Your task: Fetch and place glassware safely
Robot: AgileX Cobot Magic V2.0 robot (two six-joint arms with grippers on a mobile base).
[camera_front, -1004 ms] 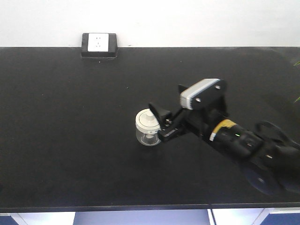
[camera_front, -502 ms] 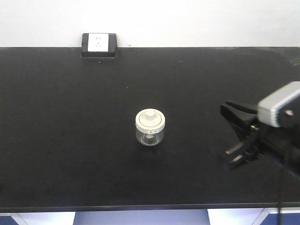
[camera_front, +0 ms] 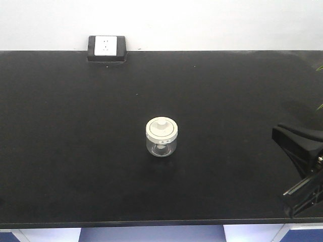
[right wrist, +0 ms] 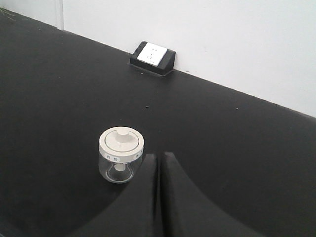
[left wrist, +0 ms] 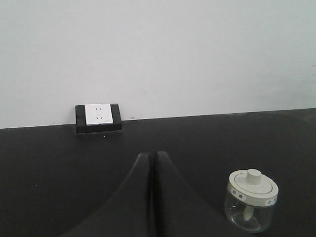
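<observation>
- Glass jar (camera_front: 161,137): small, squat and clear, standing upright near the middle of the black worktop (camera_front: 65,151), touched by nothing
- Lid (camera_front: 161,129): cream-white and round, seated on the jar mouth, with a central knob and small dark marks along its rim
- Jar contents: through the clear wall the right wrist view (right wrist: 121,162) shows a pale stem hanging down from under the lid; nothing else can be made out inside
- Right claw (camera_front: 303,174): at the right edge of the front view, well apart from the jar; its two dark fingers are closed together with nothing between them, and in the right wrist view they meet along a thin line; the jar sits just left of them in that view
- Left claw (left wrist: 152,197): seen only in the left wrist view, its two dark fingers pressed together along a narrow seam and gripping nothing; the jar (left wrist: 252,200) stands to its right
- Wall socket (camera_front: 106,48): white face in a black housing, at the back edge of the worktop against the pale wall (camera_front: 212,22)
</observation>
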